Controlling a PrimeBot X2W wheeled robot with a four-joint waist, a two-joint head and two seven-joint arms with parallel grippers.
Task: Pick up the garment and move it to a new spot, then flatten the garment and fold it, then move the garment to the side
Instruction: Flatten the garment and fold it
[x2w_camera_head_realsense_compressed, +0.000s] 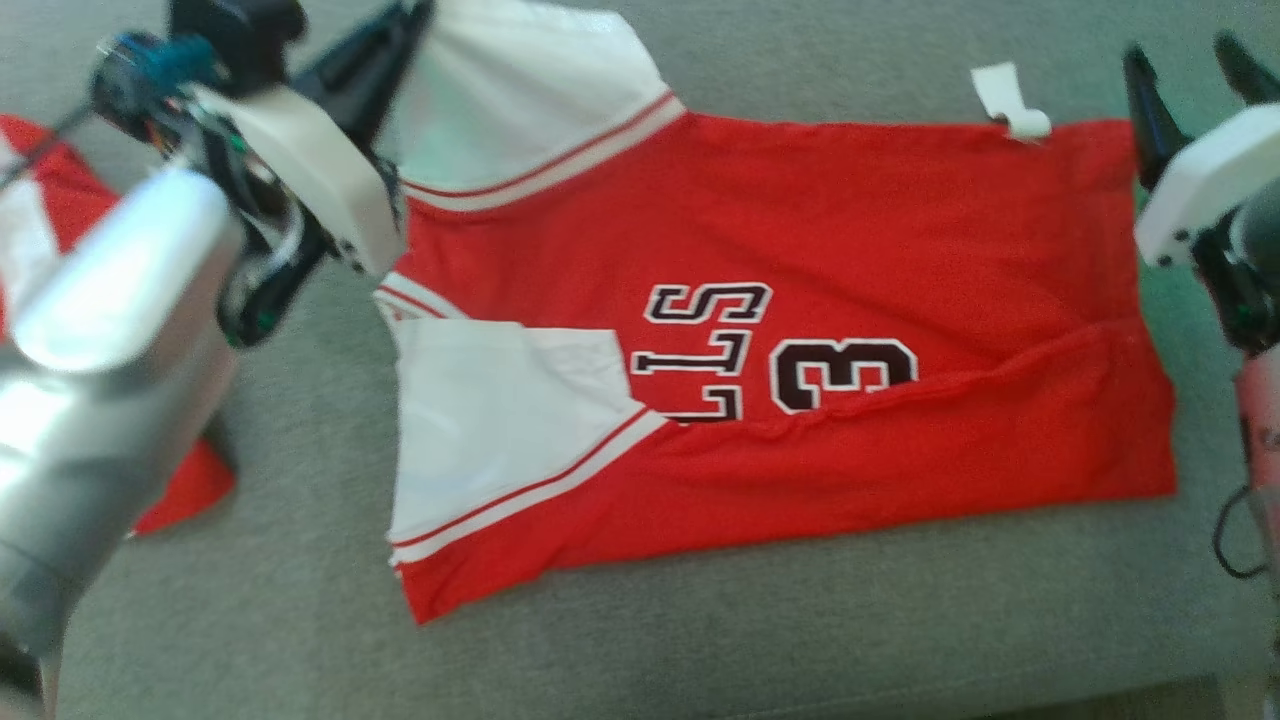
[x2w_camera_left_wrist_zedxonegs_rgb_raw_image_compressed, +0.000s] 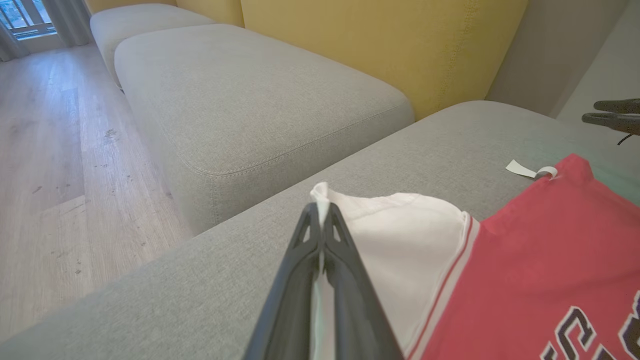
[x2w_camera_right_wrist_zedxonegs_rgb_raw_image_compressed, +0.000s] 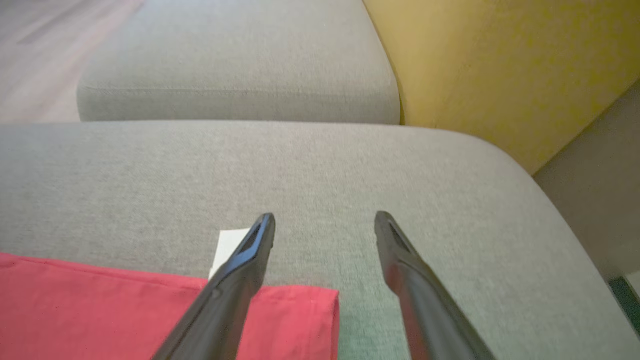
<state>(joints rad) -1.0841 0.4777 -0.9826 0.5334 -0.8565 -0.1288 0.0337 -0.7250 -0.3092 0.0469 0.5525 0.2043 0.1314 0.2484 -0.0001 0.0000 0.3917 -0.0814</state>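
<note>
While the left gripper pinched the sleeve of the jersey spread across the cushion, the right gripper, wide open over its hem corner, likely needed to clamp there before lifting evenly.

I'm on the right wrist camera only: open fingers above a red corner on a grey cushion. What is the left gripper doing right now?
Observer: The left gripper is shut on the garment, pinching the edge of its white sleeve at the far side.
Operator: Is the rest of it lying flat?
Observer: Mostly. It is spread on the grey cushion, but the near long edge is folded over and covers part of the black lettering.
</note>
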